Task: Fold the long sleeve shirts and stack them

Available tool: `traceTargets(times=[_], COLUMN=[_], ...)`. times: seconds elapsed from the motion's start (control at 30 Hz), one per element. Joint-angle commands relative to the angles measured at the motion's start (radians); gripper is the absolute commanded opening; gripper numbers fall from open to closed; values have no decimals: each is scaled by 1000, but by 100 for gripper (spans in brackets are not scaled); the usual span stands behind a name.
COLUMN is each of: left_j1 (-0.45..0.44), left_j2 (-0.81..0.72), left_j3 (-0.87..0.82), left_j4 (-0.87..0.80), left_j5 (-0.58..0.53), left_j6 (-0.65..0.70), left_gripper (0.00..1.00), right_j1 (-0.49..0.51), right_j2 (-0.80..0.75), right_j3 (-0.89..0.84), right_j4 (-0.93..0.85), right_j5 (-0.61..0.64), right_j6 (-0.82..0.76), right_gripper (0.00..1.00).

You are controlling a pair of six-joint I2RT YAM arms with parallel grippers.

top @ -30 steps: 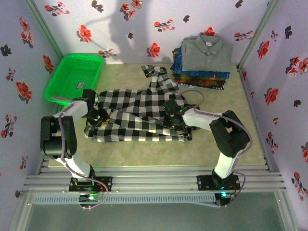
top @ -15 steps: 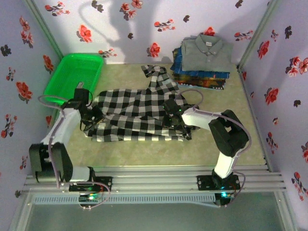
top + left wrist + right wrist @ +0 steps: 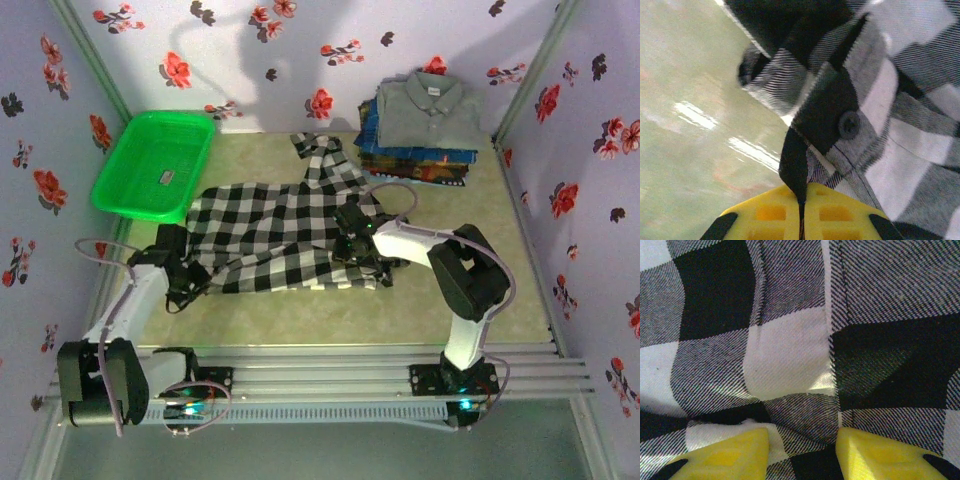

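So the black-and-white checked cloth button shirt (image 3: 290, 235) is laid out half-folded on the pale green tabletop (image 3: 330, 310). It sits just beside the bright green plastic basket (image 3: 112, 168), with its near edge reaching past the basket's front rim. A corner by a dark button is pinched flat in the left tool (image 3: 801, 199), which is closed right down on it, a bit nearer than the basket's front corner. That's probably so the edge can be drawn taut or carried over for a fold.

On the side of the shirt away from the basket, the right tool (image 3: 802, 440) is pressed into the cloth, partway apart, with a pucker gathered in the gap. Whether it's actually clamped can't be told, tbh. It's likely placed there as an anchor so the shirt isn't dragged along.

The stack of folded shirts (image 3: 420, 125), plain grey collared one on top, is kept well apart from the basket, so this shirt isn't stacked yet.
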Motion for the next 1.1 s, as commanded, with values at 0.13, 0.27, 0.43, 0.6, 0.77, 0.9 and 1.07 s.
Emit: traceTargets(times=[0.13,0.27,0.43,0.6,0.77,0.9,1.07], left_j1=[17,18,16,17,25,28,28], left_j2=[93,177,129,47,152,263,387], left_j3=[14,61,32,74,181,254,289], left_j4=[109,154,164,114,78,7,-26], left_j5=[-209,-189,-162,-123,-38,-22,26], left_j6=[-22,2,-39,-54,95,204,263], left_gripper=[10,12,62,77,75,71,65], right_j1=[9,10,12,13,13,13,13], right_j2=[72,56,46,40,41,46,38], right_j3=[-63,-79,-91,-94,-89,-84,-94], right_j4=[-97,-122,-121,-115,-114,-115,-113], right_j5=[-7,1,5,5,3,-1,2], right_j6=[23,16,17,11,4,-2,-2], right_gripper=[42,41,41,42,42,42,42])
